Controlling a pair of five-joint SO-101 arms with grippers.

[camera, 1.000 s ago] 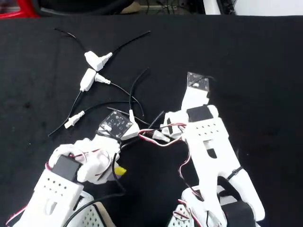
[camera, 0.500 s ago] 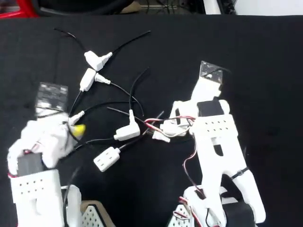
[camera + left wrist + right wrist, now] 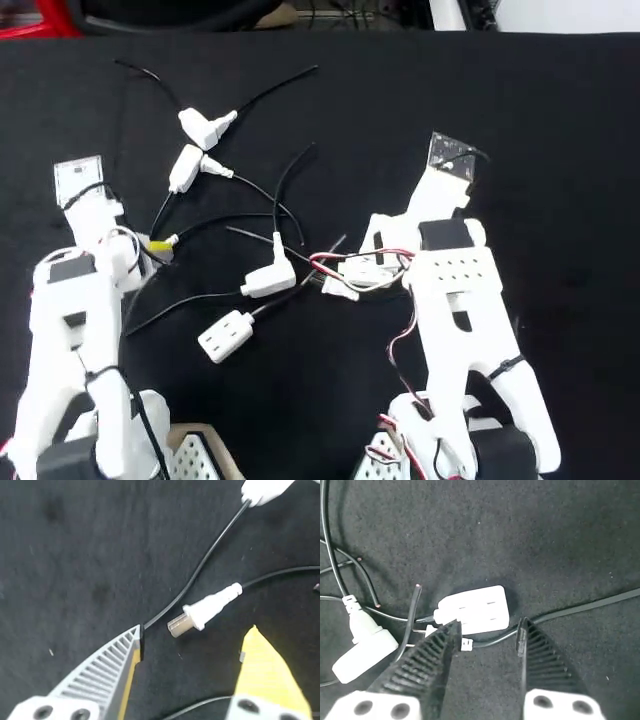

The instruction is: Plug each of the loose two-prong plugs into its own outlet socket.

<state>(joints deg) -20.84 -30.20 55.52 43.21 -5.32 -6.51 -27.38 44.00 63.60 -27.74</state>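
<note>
A small white two-prong plug [image 3: 202, 612] on a black cord lies just past my open left gripper [image 3: 192, 642], in line with the gap between the grey finger and the yellow one. From above, this plug [image 3: 165, 242] is at the left, next to the left gripper [image 3: 150, 250]. My right gripper [image 3: 485, 630] is open just short of a white outlet socket [image 3: 472, 609], and in the high view it hangs at mid-table [image 3: 338, 280]. Another white socket block [image 3: 225, 335] and a white angled plug [image 3: 268, 278] lie between the arms.
Two more white connectors [image 3: 205, 127] [image 3: 187, 167] with black cords lie at the back left. Loose black cords [image 3: 285, 180] cross the middle of the black table [image 3: 560, 150]. A rounded white plug body [image 3: 365, 650] rests near the right gripper.
The left arm has swung from the middle of the table to the left, over the small plug, uncovering the socket block. The right arm has shifted slightly to the right.
</note>
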